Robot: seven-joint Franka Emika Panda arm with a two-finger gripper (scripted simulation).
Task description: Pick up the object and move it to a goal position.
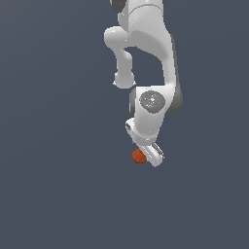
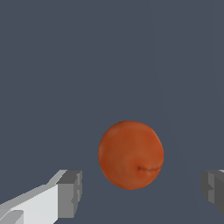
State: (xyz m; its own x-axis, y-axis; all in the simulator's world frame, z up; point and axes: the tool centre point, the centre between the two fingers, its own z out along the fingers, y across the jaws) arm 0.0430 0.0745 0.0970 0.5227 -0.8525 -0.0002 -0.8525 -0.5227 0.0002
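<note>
The object is a small orange-red round ball [image 1: 138,156] on the dark grey floor. In the exterior view it peeks out at the left of the white gripper [image 1: 151,156], which hangs right over it. In the wrist view the ball [image 2: 131,155] fills the middle, between the two grey fingertips [image 2: 70,194]. The gripper [image 2: 142,192] is open; both pads stand clear of the ball with a gap on each side. The fingertips themselves are hidden in the exterior view.
The white arm [image 1: 146,58] reaches down from the upper middle of the exterior view. The floor [image 1: 58,170] is plain dark grey all around, with nothing else on it in view.
</note>
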